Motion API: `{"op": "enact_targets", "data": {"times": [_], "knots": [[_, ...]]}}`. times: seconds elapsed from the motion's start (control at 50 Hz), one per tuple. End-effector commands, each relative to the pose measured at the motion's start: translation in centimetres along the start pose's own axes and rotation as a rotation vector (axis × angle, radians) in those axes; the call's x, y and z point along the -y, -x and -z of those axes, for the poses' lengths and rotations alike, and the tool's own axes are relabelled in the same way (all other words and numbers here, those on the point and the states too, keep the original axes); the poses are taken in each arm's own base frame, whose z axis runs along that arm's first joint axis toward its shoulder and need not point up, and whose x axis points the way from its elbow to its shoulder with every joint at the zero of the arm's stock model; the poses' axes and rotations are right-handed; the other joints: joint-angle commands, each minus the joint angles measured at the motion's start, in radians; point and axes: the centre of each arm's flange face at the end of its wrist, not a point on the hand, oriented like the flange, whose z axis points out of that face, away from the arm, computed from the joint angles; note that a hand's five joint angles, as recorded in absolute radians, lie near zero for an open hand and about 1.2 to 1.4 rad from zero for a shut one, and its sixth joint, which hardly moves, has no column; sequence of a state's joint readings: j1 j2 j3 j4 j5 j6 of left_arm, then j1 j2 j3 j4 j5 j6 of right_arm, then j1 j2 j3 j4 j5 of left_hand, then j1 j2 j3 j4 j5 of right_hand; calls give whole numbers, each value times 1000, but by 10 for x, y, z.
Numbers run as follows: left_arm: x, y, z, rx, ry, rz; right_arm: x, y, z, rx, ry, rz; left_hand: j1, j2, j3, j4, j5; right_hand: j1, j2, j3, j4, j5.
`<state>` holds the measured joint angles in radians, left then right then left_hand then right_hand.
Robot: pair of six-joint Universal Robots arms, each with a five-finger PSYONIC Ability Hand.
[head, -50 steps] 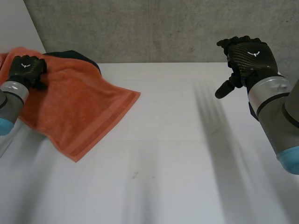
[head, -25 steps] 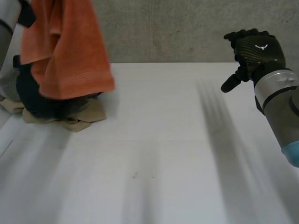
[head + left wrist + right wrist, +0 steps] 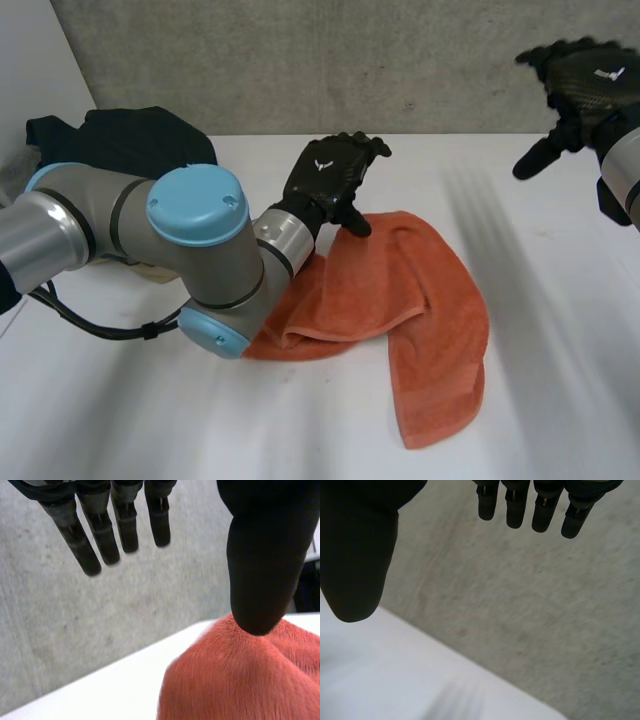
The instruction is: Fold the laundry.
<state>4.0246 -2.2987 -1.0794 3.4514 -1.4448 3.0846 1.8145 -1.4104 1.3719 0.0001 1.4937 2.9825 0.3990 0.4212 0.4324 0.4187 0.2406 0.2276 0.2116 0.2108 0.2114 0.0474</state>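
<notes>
Robot hand, left (image 3: pixel 335 178): fingers straight and spread, thumb tip hovering above the orange towel (image 3: pixel 410 300), nothing gripped.

Half a second ago this robot hand held the towel hanging high over the pile of dark clothes (image 3: pixel 140 140) at the far left. The towel has since been let go. It now lies crumpled and partly doubled over itself near the middle of the worktop (image 3: pixel 150 430), with one end hidden by the left arm.

Robot hand, right (image 3: pixel 585 85): raised above the right side, open and empty, shifted slightly outward since then.

Status: the towel has been brought from the pile to the working area and released.

Judgement: it is not yet flat, so spreading and smoothing probably come before any fold.
</notes>
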Motion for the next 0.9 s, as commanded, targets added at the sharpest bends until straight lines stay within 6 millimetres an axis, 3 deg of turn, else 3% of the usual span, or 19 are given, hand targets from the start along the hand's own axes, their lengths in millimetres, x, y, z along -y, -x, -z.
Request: {"op": "enact_targets", "data": {"times": [0.02,0.1,0.16,0.26,0.36,0.48,0.68,0.8,0.9], "knots": [[36,13,14,94,-22,-65,-25,12,0,119,168,70,-153,-175,-187,-173,-169,-53,-37,-36,-37,-47],[51,33,39,187,12,-68,-30,14,5,141,215,149,-153,-175,-187,-173,-169,-53,-37,-36,-37,-47],[46,42,59,228,68,-67,-37,17,12,162,272,183,-147,-170,-181,-167,-163,-53,-37,-36,-37,-47],[17,55,86,267,191,-66,-56,30,32,222,403,179,-121,-143,-154,-141,-137,-53,-37,-36,-37,-47],[-17,77,107,299,328,-118,-88,52,61,318,519,183,-39,-61,-73,-59,-55,10,26,27,26,15],[-39,76,121,205,417,-126,-114,73,99,399,509,238,-21,-43,-54,-41,-37,157,173,173,173,162],[-60,65,117,120,443,-86,-136,98,147,527,490,371,-30,-52,-63,-50,-46,174,190,191,191,180],[-68,53,102,75,433,-87,-143,109,154,559,444,400,5,-17,-28,-14,-11,157,173,174,173,163],[-82,52,90,70,441,-90,-155,116,158,583,432,434,228,206,194,208,212,151,167,168,167,157]]}}
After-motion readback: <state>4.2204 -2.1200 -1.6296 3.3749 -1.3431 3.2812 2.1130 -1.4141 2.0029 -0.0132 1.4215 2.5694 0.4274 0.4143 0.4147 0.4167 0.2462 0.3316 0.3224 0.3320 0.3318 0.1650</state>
